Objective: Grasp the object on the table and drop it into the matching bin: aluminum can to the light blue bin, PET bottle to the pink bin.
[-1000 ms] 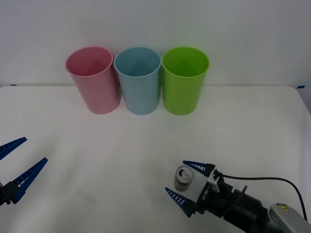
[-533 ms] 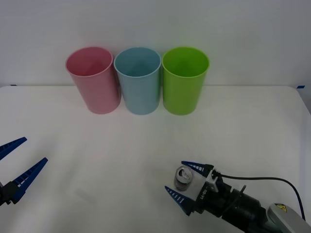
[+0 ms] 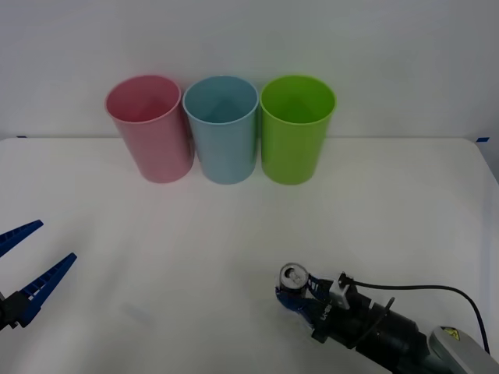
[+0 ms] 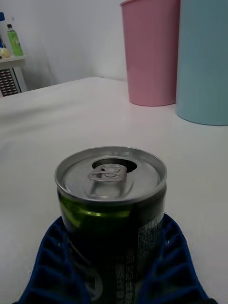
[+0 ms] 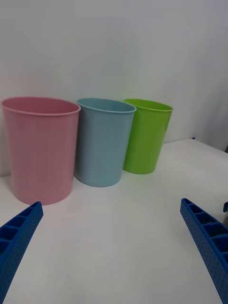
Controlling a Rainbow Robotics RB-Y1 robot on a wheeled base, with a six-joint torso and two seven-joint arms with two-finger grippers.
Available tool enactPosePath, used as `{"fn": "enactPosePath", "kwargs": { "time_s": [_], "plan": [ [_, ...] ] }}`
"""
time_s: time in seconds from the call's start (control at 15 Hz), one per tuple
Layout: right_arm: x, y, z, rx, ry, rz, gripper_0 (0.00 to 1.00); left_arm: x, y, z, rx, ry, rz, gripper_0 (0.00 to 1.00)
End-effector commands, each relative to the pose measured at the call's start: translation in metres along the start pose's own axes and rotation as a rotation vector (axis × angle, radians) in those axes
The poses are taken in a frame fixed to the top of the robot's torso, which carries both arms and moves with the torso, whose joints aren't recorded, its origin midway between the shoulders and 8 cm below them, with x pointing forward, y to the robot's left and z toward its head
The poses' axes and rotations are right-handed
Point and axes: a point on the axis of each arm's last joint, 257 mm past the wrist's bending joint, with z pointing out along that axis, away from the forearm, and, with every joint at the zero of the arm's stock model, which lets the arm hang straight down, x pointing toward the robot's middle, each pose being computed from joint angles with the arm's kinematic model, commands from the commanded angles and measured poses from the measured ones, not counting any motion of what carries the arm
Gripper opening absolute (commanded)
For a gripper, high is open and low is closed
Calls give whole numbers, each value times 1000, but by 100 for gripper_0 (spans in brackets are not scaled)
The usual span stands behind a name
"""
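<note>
Since a moment ago the right hand (image 3: 297, 294) has drawn its blue fingers (image 4: 52, 266) in from a wide spread and now clamps the aluminum can (image 3: 293, 284), which stands upright on the white surface (image 3: 234, 234). The can sits well in front of the lime green bin, with the pink bin (image 3: 150, 127) and a light blue bin to the left of that bin. The left hand (image 3: 23, 261) hovers spread wide, far to the can's left.
</note>
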Motion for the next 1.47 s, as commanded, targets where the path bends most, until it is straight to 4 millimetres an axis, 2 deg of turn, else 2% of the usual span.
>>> {"fn": "enactPosePath", "kwargs": {
  "time_s": [0.07, 0.47, 0.67, 0.87, 1.47],
  "plan": [
    [-2, -2, 0, 3, -3, -6, 0, 0, 0, 0, 0, 0, 0, 100],
    [-25, -18, -3, 27, -37, -13, 0, 0, 0, 0, 0, 0, 0, 100],
    [-45, -29, -10, 67, -42, -40, 0, 0, 0, 0, 0, 0, 0, 100],
    [-66, -30, -11, 68, -66, 15, 0, 0, 0, 0, 0, 0, 0, 100],
    [-172, -46, -11, 92, -192, 91, 0, 0, 0, 0, 0, 0, 0, 100]
  ]
}}
